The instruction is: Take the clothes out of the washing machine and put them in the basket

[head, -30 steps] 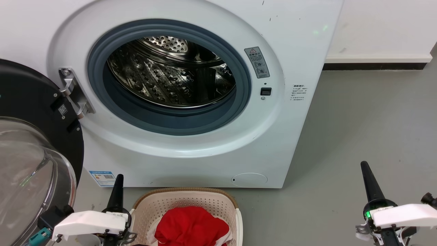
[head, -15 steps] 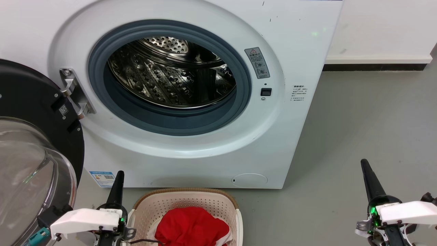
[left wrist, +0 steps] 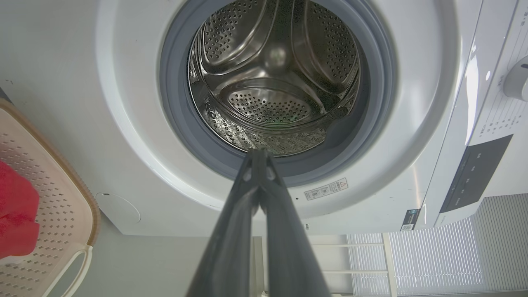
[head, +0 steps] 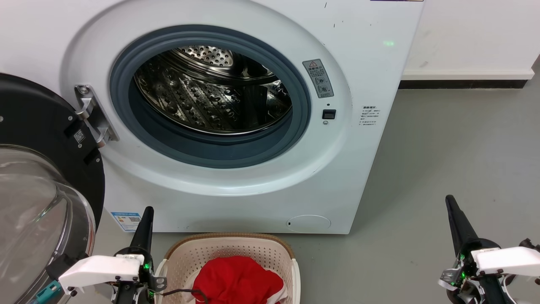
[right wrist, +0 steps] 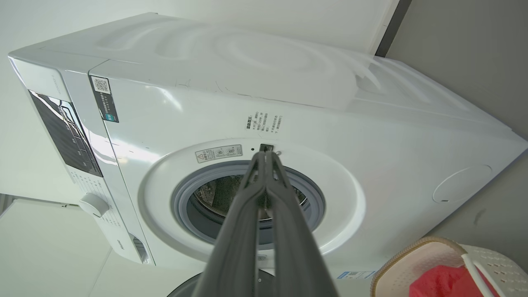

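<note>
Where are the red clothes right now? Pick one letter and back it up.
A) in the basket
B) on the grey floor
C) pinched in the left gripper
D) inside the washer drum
A: the red clothes lie heaped inside the basket, which stands in front of the washing machine.

Basket [head: 228, 235] cut off by bottom edge; warning sticker [head: 317, 77] print too small to read

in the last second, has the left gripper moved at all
Yes, slightly. The left gripper tip has risen in the head view, now above the top edge of the blue label at the washing machine base, which barely shifted.
</note>
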You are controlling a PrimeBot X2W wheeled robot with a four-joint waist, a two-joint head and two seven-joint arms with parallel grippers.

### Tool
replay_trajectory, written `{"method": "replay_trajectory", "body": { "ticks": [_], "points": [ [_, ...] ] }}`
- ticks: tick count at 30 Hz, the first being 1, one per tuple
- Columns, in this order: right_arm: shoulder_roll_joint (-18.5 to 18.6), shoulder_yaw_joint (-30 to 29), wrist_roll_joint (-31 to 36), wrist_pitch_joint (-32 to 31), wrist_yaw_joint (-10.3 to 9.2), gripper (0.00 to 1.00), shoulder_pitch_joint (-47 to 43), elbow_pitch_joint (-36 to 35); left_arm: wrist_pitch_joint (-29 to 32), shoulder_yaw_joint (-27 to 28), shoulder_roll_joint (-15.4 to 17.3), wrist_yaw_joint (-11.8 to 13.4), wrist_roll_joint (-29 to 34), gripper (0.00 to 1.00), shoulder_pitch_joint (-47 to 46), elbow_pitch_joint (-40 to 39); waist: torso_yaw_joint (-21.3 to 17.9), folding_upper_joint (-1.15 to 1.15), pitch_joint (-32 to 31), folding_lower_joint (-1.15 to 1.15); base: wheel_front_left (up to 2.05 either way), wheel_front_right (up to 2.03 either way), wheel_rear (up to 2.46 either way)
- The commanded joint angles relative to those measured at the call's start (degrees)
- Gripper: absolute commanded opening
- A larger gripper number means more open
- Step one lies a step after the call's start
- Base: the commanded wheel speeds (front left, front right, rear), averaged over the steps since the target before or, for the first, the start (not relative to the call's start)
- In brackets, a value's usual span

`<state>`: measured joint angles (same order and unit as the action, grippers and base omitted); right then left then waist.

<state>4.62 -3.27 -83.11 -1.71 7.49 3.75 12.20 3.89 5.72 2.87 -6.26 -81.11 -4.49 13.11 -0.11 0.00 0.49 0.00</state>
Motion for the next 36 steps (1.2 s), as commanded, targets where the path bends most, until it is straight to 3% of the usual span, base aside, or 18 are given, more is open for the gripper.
{"method": "replay_trajectory", "body": {
  "ticks": [1, 25, 36],
  "points": [
    [0.09, -0.19, -1.25, -0.42, 0.01, 0.00, 1.52, 0.12, 0.33, 0.18, 0.01, -0.36, -1.18, 0.00, -0.96, 0.01, 0.01, 0.00, -0.02, 0.00, 0.00, 0.00, 0.00],
    [-0.25, -1.20, -11.27, -3.33, 0.00, 0.00, 2.57, 1.90, 2.87, 0.98, 0.00, -1.39, -11.50, 0.00, -2.05, 1.03, 0.11, 0.00, -0.30, 0.00, 0.00, 0.00, 0.00],
    [-0.47, -1.45, -10.79, -3.47, 0.00, 0.00, 2.64, 1.85, 2.88, 0.95, 0.00, -1.41, -11.37, 0.00, -1.95, 1.02, 0.11, 0.00, -0.31, 0.00, 0.00, 0.00, 0.00]
  ]
}}
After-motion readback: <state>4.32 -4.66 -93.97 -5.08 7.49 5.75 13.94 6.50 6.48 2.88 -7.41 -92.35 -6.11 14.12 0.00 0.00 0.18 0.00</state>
